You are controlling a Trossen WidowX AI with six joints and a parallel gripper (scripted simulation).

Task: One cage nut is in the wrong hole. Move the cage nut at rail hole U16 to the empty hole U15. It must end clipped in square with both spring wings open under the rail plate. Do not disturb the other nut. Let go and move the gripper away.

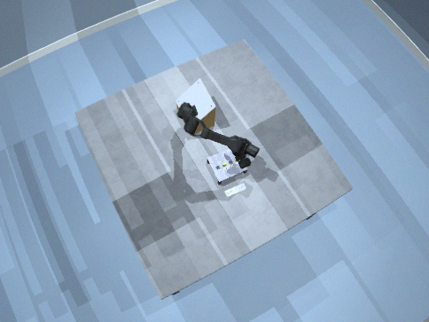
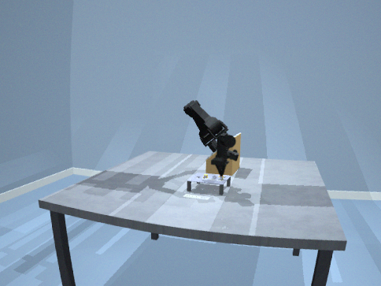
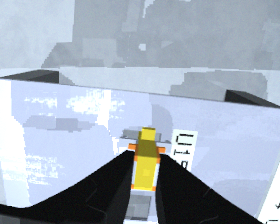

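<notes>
Two black fingers pinched the yellow nut (image 3: 146, 172) between them, so the gripper (image 1: 239, 160) (image 2: 221, 176) (image 3: 145, 161) was closed on it. The nut was over the plate (image 1: 220, 175) (image 2: 201, 181) (image 3: 65, 150), beside a white label (image 3: 184, 150) whose "U1" could be read; a finger partly covered its last character. Orange edges showed at the nut's sides and near end, with grey patches just past both its ends. Whether it sat square in a hole, and how its spring wings lay under the plate, could not be told.

The other nut (image 1: 224, 164) (image 2: 205, 176), also yellow, was on the plate, apart from the gripper. The plate stood on short dark legs (image 1: 219, 182) (image 2: 221, 189) on the grey table (image 1: 266, 208) (image 2: 275, 224). Near it lay a pale strip (image 1: 235, 190) (image 2: 197, 196). The arm (image 1: 217, 137) (image 2: 202, 118) reached past a tan box (image 1: 208, 121) (image 2: 236, 157) with a pale top, its gripper pointing down at the plate.
</notes>
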